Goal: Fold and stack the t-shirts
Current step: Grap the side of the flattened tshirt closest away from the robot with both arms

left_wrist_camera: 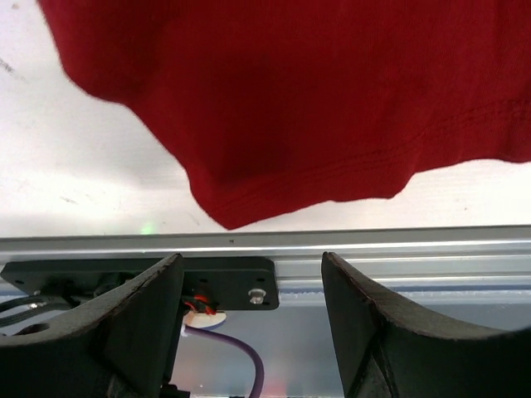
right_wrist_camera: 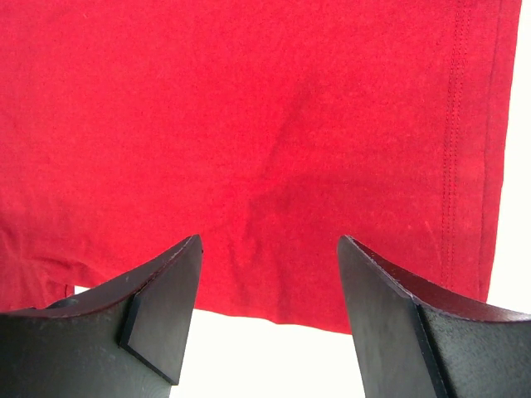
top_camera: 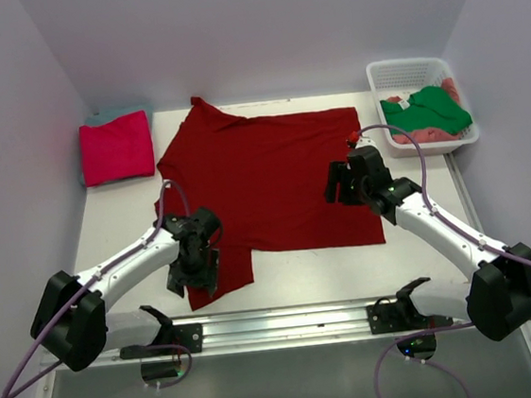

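A dark red t-shirt (top_camera: 263, 175) lies spread flat in the middle of the table. My left gripper (top_camera: 189, 281) hovers over its near-left sleeve, open and holding nothing. In the left wrist view the sleeve's edge (left_wrist_camera: 315, 91) lies beyond the left gripper (left_wrist_camera: 253, 332). My right gripper (top_camera: 340, 189) hangs open over the shirt's right side. The right wrist view shows the red cloth (right_wrist_camera: 249, 108) and its hem just past the right gripper (right_wrist_camera: 270, 282). A folded magenta-pink t-shirt (top_camera: 116, 148) rests on a teal one (top_camera: 116, 113) at the back left.
A white lattice basket (top_camera: 409, 72) at the back right holds a green t-shirt (top_camera: 427, 111) over a salmon-pink one (top_camera: 439, 133). A metal rail (left_wrist_camera: 398, 249) runs along the table's near edge, close to the left gripper. Walls enclose the table on three sides.
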Tool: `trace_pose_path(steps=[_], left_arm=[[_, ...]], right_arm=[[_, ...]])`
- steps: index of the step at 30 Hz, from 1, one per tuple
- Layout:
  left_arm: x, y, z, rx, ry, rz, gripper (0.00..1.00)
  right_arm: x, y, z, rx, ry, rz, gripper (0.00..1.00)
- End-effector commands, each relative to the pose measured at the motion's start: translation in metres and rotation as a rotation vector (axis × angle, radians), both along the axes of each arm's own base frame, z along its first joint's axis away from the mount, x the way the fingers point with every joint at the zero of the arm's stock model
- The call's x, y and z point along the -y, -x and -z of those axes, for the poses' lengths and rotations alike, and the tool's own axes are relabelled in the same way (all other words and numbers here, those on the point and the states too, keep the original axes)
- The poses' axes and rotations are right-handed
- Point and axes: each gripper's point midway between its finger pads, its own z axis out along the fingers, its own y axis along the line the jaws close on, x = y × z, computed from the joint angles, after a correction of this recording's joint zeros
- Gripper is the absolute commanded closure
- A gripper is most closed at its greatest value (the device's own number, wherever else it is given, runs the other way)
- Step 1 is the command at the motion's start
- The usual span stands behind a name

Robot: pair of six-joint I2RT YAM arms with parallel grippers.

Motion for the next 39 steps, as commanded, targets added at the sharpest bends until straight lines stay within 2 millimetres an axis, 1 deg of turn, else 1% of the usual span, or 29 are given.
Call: trace_pose_path(steps=[1, 8, 13, 17, 19, 20, 22, 25, 28, 31, 33, 34, 35, 36, 37, 39], left_arm=[[0.006, -0.008, 0.010, 0.020, 0.016, 0.036, 0.29], [0.004, -0.003, 0.025, -0.013, -0.007, 0.027, 0.29], [0.002, -0.005, 0.027, -0.010, -0.026, 0.028, 0.32], [0.001, -0.004, 0.028, -0.030, -0.038, 0.031, 0.40], [0.001, -0.003, 0.029, -0.042, -0.047, 0.036, 0.47], [0.002, -0.002, 0.029, -0.046, -0.048, 0.042, 0.47], [0.002, -0.002, 0.029, -0.046, -0.048, 0.044, 0.47], [0.005, -0.001, 0.029, -0.059, -0.032, 0.051, 0.41], [0.005, -0.001, 0.030, -0.071, -0.036, 0.058, 0.38], [0.005, -0.001, 0.031, -0.078, -0.043, 0.063, 0.37], [0.006, -0.002, 0.032, -0.087, -0.047, 0.066, 0.37], [0.008, -0.005, 0.033, -0.082, -0.043, 0.069, 0.37], [0.014, -0.005, 0.034, -0.095, -0.017, 0.077, 0.38], [0.014, -0.004, 0.035, -0.103, -0.019, 0.081, 0.38], [0.018, -0.007, 0.037, -0.096, -0.002, 0.085, 0.41], [0.018, -0.007, 0.041, -0.115, -0.006, 0.096, 0.45]], right_arm=[[-0.004, -0.008, -0.017, 0.047, -0.014, -0.005, 0.30], [-0.003, -0.008, -0.014, 0.042, -0.006, -0.006, 0.30], [-0.002, -0.008, -0.012, 0.037, -0.001, -0.002, 0.30], [-0.002, -0.008, -0.015, 0.044, -0.004, -0.002, 0.30], [-0.002, -0.007, -0.017, 0.051, -0.008, 0.001, 0.30], [-0.001, -0.007, -0.017, 0.051, -0.004, 0.000, 0.30], [0.001, -0.006, -0.018, 0.054, -0.001, 0.004, 0.30], [0.002, -0.005, -0.020, 0.060, -0.002, 0.007, 0.30], [0.003, -0.004, -0.022, 0.068, -0.003, 0.011, 0.30], [0.003, -0.003, -0.024, 0.070, -0.001, 0.009, 0.30], [0.004, -0.002, -0.025, 0.077, -0.005, 0.010, 0.30], [0.003, -0.002, -0.026, 0.078, -0.006, 0.008, 0.30], [0.003, -0.002, -0.026, 0.080, -0.007, 0.008, 0.30], [0.003, -0.002, -0.026, 0.079, -0.008, 0.007, 0.30], [0.004, -0.003, -0.027, 0.082, -0.005, 0.008, 0.30], [0.005, -0.002, -0.026, 0.081, 0.002, 0.011, 0.30]])
